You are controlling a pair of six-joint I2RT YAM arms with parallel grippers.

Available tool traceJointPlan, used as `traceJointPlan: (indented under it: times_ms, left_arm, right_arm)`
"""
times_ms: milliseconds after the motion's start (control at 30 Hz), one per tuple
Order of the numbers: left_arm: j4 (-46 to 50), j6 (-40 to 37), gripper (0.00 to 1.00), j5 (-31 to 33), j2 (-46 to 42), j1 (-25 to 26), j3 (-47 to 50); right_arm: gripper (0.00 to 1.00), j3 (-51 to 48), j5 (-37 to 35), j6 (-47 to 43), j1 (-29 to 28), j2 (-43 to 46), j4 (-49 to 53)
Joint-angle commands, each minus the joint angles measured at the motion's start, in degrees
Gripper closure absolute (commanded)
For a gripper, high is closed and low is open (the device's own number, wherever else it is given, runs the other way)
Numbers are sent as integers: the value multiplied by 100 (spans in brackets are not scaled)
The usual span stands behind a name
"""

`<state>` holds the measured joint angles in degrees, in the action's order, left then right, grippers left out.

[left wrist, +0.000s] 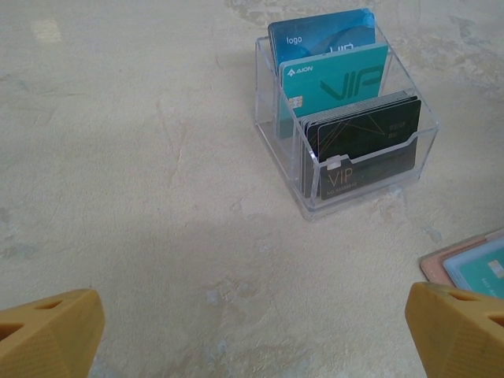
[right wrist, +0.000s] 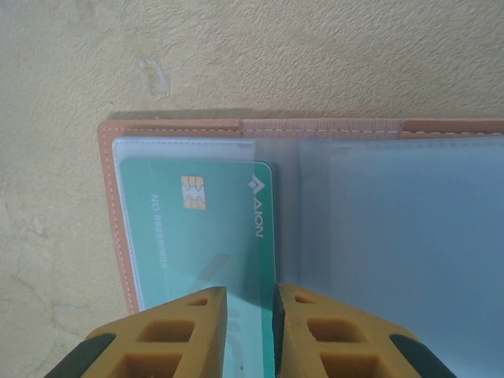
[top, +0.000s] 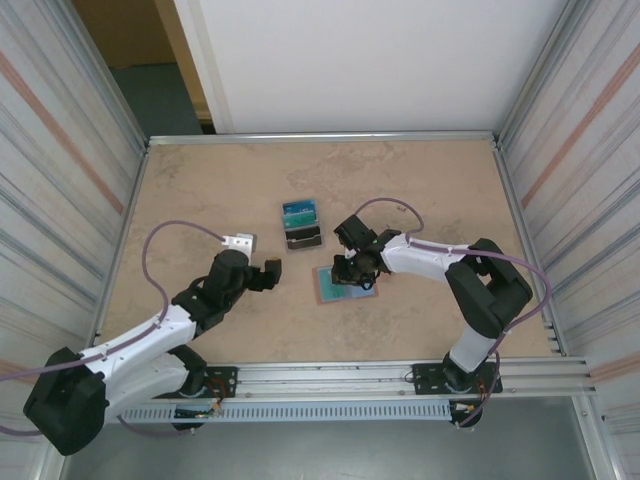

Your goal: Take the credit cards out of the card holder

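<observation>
Pink card holder (top: 328,290) lies open at centre of the top view, teal credit card (right wrist: 197,236) in its left sleeve. Right gripper (right wrist: 250,335) nearly closed over the card's edge, grip unclear. Left gripper (left wrist: 256,331) wide open, left of centre.

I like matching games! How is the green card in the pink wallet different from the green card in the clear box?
The wallet card lies flat in a clear sleeve of the open pink wallet; the box card stands upright in the clear box. The right gripper is right at the wallet card's end; nothing touches the box card. Both are teal-green with a chip and AION logo.
</observation>
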<state>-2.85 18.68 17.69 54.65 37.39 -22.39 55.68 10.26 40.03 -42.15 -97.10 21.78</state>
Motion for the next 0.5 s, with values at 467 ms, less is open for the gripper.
traceJointPlan:
  times_ms: [467]
  left_arm:
    - [152, -382, 1, 798, 391, 575, -392]
  right_arm:
    - [77, -128, 684, 169, -43, -273, -347]
